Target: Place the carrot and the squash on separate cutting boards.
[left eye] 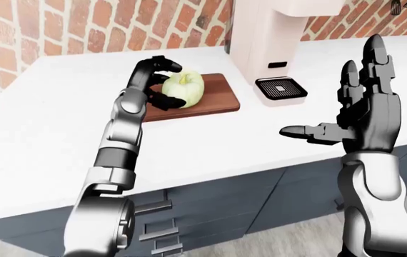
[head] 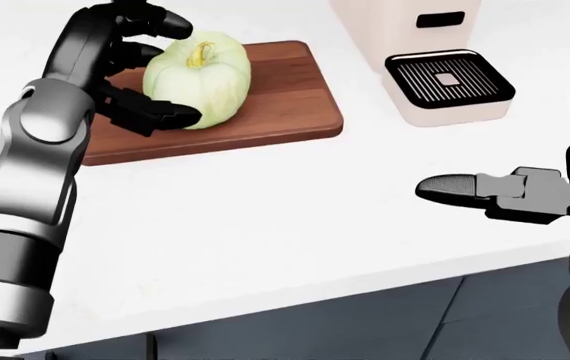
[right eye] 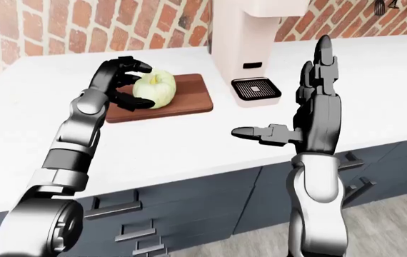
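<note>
A pale green squash (head: pixel 200 79) sits upright on a brown wooden cutting board (head: pixel 285 97) at the upper left of the head view. My left hand (head: pixel 177 69) cups the squash's left side. Its upper fingers (head: pixel 160 22) curl just off the top edge, and the thumb (head: pixel 170 116) lies against the lower left. The hand stands open about the squash. My right hand (left eye: pixel 332 93) hovers over the counter's near edge on the right, open, its fingers upright and its thumb pointing left, holding nothing. No carrot shows in any view.
A cream coffee machine (head: pixel 415 30) with a black drip grate (head: pixel 448 79) stands right of the board. The white counter (head: pixel 265 217) meets a brick wall (left eye: pixel 82 27) at the top. Dark drawers (left eye: pixel 161 225) lie below its near edge.
</note>
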Motion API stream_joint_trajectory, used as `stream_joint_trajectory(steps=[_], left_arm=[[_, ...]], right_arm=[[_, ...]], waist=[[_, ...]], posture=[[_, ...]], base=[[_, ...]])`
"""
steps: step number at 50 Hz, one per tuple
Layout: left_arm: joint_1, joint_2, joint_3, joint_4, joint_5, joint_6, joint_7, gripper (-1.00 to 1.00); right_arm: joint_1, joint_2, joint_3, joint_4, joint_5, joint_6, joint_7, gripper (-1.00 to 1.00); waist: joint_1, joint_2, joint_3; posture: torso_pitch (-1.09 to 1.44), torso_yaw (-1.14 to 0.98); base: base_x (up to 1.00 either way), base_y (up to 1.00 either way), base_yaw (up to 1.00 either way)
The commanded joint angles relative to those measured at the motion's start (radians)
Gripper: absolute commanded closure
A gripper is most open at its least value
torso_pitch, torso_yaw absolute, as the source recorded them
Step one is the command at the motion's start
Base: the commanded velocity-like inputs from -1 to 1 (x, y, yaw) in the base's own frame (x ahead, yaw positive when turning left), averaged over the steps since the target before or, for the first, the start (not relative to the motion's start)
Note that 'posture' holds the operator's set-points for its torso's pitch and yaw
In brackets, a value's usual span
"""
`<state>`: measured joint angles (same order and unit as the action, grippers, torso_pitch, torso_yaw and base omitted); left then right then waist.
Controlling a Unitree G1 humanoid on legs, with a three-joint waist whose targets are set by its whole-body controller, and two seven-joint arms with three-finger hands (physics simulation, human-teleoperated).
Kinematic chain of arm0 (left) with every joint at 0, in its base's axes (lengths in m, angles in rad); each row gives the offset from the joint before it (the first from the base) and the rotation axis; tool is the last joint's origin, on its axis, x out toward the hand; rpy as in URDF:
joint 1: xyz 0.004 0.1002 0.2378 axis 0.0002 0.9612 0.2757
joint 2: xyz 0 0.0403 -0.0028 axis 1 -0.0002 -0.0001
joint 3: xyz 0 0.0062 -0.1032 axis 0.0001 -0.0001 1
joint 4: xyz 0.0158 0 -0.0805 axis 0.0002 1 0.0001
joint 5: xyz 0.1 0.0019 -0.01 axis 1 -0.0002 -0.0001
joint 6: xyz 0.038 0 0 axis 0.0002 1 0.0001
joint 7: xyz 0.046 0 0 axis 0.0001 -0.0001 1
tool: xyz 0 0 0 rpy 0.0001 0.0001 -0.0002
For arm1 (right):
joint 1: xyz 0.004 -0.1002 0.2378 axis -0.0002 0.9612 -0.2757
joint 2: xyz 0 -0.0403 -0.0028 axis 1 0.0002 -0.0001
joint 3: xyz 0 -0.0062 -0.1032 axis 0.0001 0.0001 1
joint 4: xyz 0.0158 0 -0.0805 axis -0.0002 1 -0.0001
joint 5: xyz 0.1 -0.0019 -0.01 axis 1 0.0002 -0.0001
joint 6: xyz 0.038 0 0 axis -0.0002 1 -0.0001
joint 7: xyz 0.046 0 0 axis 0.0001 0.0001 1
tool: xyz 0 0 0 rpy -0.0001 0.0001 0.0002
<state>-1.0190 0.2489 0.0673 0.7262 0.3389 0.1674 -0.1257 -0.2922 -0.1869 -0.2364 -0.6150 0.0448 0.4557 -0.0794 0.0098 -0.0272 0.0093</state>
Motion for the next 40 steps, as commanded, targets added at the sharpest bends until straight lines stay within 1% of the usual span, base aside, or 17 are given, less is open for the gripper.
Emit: stream_joint_trajectory(steps=[1, 4, 7, 9, 10, 13, 21, 24, 26, 30, 31, 32, 36, 37, 38, 39, 40], left_arm=[[-0.033, 0.009, 0.001, -0.037, 0.012, -0.010, 0.009, -0.20], [-0.030, 0.007, 0.001, -0.050, 0.015, -0.001, 0.005, -0.29], [-0.027, 0.007, 0.001, -0.061, 0.017, 0.005, 0.001, -0.43], [-0.027, 0.007, 0.002, -0.062, 0.018, 0.007, 0.001, -0.47], [-0.027, 0.006, 0.002, -0.069, 0.018, 0.012, -0.001, -0.55], [-0.025, 0.006, 0.002, -0.072, 0.019, 0.013, -0.003, -0.70], [-0.024, 0.006, 0.003, -0.091, 0.020, 0.028, -0.011, -0.81], [-0.017, 0.010, 0.008, -0.145, 0.016, 0.061, -0.027, -0.83], [-0.002, 0.019, 0.019, -0.242, 0.003, 0.114, -0.054, -0.82], [0.066, 0.042, 0.042, -0.531, -0.023, 0.270, -0.122, -0.83], [0.092, 0.046, 0.050, -0.615, -0.032, 0.316, -0.141, -0.85], [0.113, 0.051, 0.055, -0.677, -0.038, 0.349, -0.153, -0.99], [0.225, 0.066, 0.081, -0.977, -0.064, 0.494, -0.209, -1.00], [0.261, 0.072, 0.091, -1.060, -0.070, 0.528, -0.225, -1.00], [0.274, 0.077, 0.103, -1.109, -0.080, 0.556, -0.230, -1.00], [0.291, 0.091, 0.134, -1.203, -0.099, 0.613, -0.246, -1.00], [0.293, 0.101, 0.144, -1.237, -0.114, 0.641, -0.245, -1.00]], right_arm=[[-0.022, -0.010, -0.008, -0.033, -0.001, -0.025, -0.001, -1.00], [-0.022, -0.010, -0.009, -0.034, 0.000, -0.025, -0.001, -1.00], [-0.024, -0.012, -0.010, -0.046, 0.001, -0.011, -0.002, -1.00], [-0.025, -0.013, -0.011, -0.050, 0.002, -0.008, -0.002, -1.00], [-0.024, -0.013, -0.010, -0.050, 0.001, -0.008, -0.002, -1.00], [-0.024, -0.014, -0.013, -0.047, 0.003, -0.012, 0.000, -1.00], [-0.027, -0.019, -0.019, -0.058, 0.008, 0.003, 0.000, -1.00], [-0.030, -0.022, -0.021, -0.061, 0.010, 0.007, 0.000, -1.00], [-0.034, -0.027, -0.027, -0.076, 0.014, 0.024, 0.001, -1.00], [-0.039, -0.038, -0.045, -0.091, 0.026, 0.041, 0.001, -1.00], [-0.038, -0.040, -0.049, -0.096, 0.029, 0.045, 0.000, -1.00], [-0.039, -0.043, -0.052, -0.103, 0.033, 0.052, -0.001, -1.00], [-0.045, -0.060, -0.077, -0.145, 0.057, 0.094, -0.005, -1.00], [-0.046, -0.065, -0.084, -0.158, 0.064, 0.108, -0.006, -1.00], [-0.049, -0.070, -0.090, -0.167, 0.071, 0.119, -0.008, -1.00], [-0.052, -0.077, -0.104, -0.184, 0.084, 0.136, -0.008, -1.00], [-0.052, -0.081, -0.108, -0.188, 0.090, 0.139, -0.010, -1.00]], waist=[[-0.001, -0.001, -0.021], [-0.001, -0.002, -0.020], [-0.001, -0.003, -0.020], [-0.001, -0.003, -0.021], [-0.001, -0.003, -0.021], [-0.002, -0.003, -0.022], [-0.003, -0.004, -0.024], [-0.003, -0.003, -0.025], [-0.004, -0.002, -0.025], [-0.008, 0.000, -0.021], [-0.008, 0.001, -0.018], [-0.009, 0.002, -0.016], [-0.010, 0.005, -0.011], [-0.010, 0.006, -0.010], [-0.010, 0.007, -0.008], [-0.010, 0.008, -0.006], [-0.010, 0.009, -0.006]], posture=[[0.00, 0.00], [0.00, 0.00], [0.00, 0.00], [0.00, 0.00], [0.00, 0.00], [0.00, 0.00], [0.00, 0.00], [0.00, 0.00], [0.00, 0.00], [0.00, 0.00], [0.00, 0.00], [0.00, 0.00], [0.00, 0.00], [0.00, 0.00], [0.00, 0.00], [0.00, 0.00], [0.00, 0.00]], base=[[0.00, 0.00, 0.00], [0.00, 0.00, 0.00], [0.00, 0.00, 0.00], [0.00, 0.00, 0.00], [0.00, 0.00, 0.00], [0.00, 0.00, 0.00], [0.00, 0.00, 0.00], [0.00, 0.00, 0.00], [0.00, 0.00, 0.00], [0.00, 0.00, 0.00], [0.00, 0.00, 0.00], [0.00, 0.00, 0.00], [0.00, 0.00, 0.00], [0.00, 0.00, 0.00], [0.00, 0.00, 0.00], [0.00, 0.00, 0.00], [0.00, 0.00, 0.00]])
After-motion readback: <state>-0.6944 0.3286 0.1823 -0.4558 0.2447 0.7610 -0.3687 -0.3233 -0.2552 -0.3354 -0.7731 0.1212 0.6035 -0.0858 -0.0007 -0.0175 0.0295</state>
